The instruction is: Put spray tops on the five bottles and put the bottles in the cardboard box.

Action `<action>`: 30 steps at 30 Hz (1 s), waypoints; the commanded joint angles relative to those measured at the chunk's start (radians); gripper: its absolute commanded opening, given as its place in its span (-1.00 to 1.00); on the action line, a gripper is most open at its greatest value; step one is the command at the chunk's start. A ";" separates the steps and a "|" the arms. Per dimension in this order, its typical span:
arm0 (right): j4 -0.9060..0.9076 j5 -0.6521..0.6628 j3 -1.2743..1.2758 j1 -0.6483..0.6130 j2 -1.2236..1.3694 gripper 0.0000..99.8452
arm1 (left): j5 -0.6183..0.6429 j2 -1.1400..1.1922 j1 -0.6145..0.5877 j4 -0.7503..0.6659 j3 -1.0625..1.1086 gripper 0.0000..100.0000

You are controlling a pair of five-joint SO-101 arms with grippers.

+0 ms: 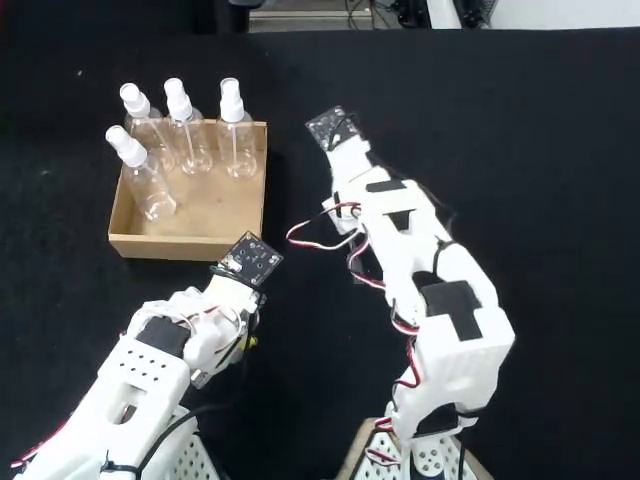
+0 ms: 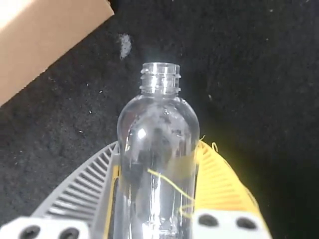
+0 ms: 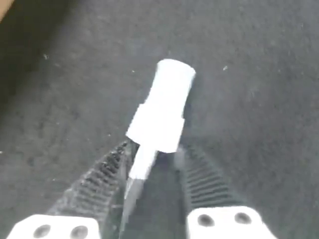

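Left pincer (image 2: pixel 157 167), nearest of all, is pinching a clear bottle (image 2: pixel 157 114) by its body, one grey finger (image 2: pixel 97 172) and one yellow finger (image 2: pixel 217 174) pressed against either side. The bottle's threaded neck is bare and open, with no top on it, and it sticks out past the fingertips over the black desk (image 2: pixel 259 74). Whether the bottle touches the desk I cannot tell. In the high view the left arm (image 1: pixel 165 355) sits at the near left, its wrist just short of the near wall of the cardboard box (image 1: pixel 185 244); a corner of that box (image 2: pixel 45 35) is close to the held bottle in the left wrist view.

Farther back, the box holds four capped bottles standing upright, each with a white spray top. One (image 1: pixel 148 185) stands by the left wall, and three (image 1: pixel 152 128) (image 1: pixel 190 140) (image 1: pixel 238 140) line up along the far wall.

Farther still, to the right of the box's far right corner, the right arm (image 1: pixel 420 270) stretches from the near middle toward the far side. The right pincer (image 3: pixel 152 167) is closing on a white spray top (image 3: pixel 162 107) just below its collar, nozzle head pointing away from the fingers, thin tube running back between them, above the dark desk.
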 commanded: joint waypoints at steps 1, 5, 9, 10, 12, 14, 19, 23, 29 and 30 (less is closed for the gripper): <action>0.012 -0.002 -0.048 0.075 -0.027 -0.98 | 0.006 0.009 0.008 -0.011 0.022 -0.94; 0.163 -0.011 -0.041 0.175 -0.150 -0.98 | 0.006 0.009 0.007 -0.011 0.022 -0.94; 0.396 -0.011 -0.038 0.264 -0.259 -0.98 | 0.006 0.009 0.007 -0.011 0.022 -0.94; 0.439 -0.008 -0.030 0.279 -0.271 -0.98 | 0.006 0.009 0.007 -0.011 0.022 -0.94; 0.480 -0.003 -0.001 0.304 -0.283 -0.98 | 0.006 0.009 0.007 -0.011 0.022 -0.94; 0.488 -0.003 0.036 0.322 -0.283 -0.98 | 0.006 0.009 0.007 -0.011 0.022 -0.94; 0.493 -0.002 0.033 0.308 -0.291 -0.96 | 0.006 0.009 0.007 -0.011 0.022 -0.94; 0.532 -0.002 -0.015 0.183 -0.309 -0.61 | 0.006 0.009 0.007 -0.011 0.022 -0.94; 0.517 -0.012 -0.116 0.009 -0.314 -0.36 | 0.006 0.009 0.007 -0.011 0.024 -0.94; 0.482 -0.012 -0.128 0.002 -0.303 -0.39 | 0.006 0.009 0.007 -0.011 0.024 -0.94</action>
